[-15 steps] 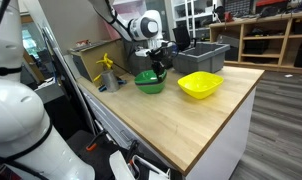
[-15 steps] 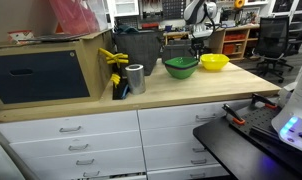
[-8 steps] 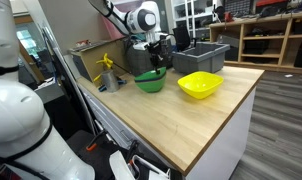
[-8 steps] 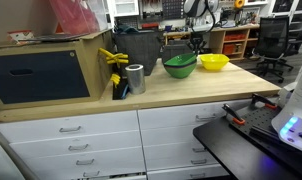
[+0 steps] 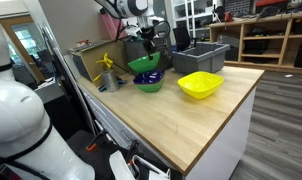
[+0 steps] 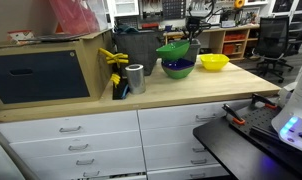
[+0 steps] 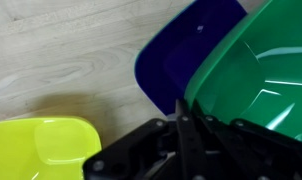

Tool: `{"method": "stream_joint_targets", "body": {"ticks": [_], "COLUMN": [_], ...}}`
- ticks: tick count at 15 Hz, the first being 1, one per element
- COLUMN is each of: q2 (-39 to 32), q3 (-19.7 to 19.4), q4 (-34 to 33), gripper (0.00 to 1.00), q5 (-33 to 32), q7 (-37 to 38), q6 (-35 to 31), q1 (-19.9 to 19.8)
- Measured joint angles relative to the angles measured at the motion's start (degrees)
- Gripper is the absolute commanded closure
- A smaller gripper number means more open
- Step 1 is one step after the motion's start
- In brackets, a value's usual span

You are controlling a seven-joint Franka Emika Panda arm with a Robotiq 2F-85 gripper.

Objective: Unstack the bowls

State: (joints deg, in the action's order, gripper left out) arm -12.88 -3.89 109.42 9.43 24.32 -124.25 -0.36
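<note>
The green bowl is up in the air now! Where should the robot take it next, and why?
Probably sideways, then down onto the bare wooden tabletop. The glossy green plastic bowl hangs tilted in the jaws just above the dark blue plastic bowl, so lowering it straight down would only restack them. The yellow plastic bowl already sits apart.

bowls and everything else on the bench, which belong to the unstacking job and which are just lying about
Job:
- green bowl, held by the gripper
- blue bowl, under it
- yellow bowl, off to the side

Lying about:
- grey bin
- silver cylinder
- yellow tool
</note>
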Motion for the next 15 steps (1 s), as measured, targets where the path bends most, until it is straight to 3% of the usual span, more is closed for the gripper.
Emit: {"method": "stream_joint_targets", "body": {"ticks": [15], "q2": [19.1], "q3": [-3.6], "q4": [8.2], "gripper": [0.99], "q5": [0.8], "q7": [-1.8], "q6": [4.3], "q1": [-6.3]}}
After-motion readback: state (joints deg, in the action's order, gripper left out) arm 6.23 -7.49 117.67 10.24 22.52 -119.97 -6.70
